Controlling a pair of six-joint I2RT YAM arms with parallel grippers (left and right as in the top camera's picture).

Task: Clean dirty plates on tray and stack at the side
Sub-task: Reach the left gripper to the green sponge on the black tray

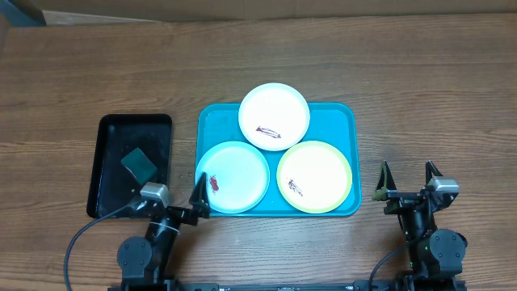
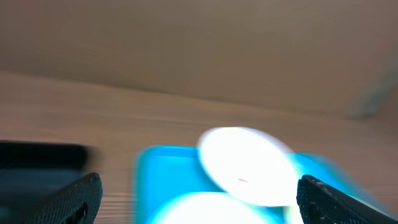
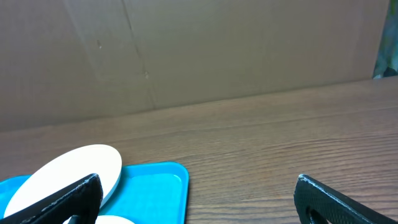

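The turquoise tray (image 1: 339, 121) lies mid-table and holds three plates. The white plate (image 1: 275, 109) is at the back with a dark smear, the light blue plate (image 1: 238, 174) at front left with a red-brown smear, the yellow-green plate (image 1: 319, 174) at front right with a small smear. My left gripper (image 1: 174, 192) is open and empty, at the tray's front left corner. My right gripper (image 1: 408, 178) is open and empty, right of the tray. The left wrist view is blurred and shows the tray (image 2: 158, 180) and white plate (image 2: 245, 162). The right wrist view shows the tray's corner (image 3: 161, 186) and the white plate (image 3: 68, 174).
A smaller black tray (image 1: 113, 133) lies left of the turquoise tray with a dark green sponge-like block (image 1: 139, 162) in it. Bare wooden table surrounds both trays. A cardboard wall stands behind the table.
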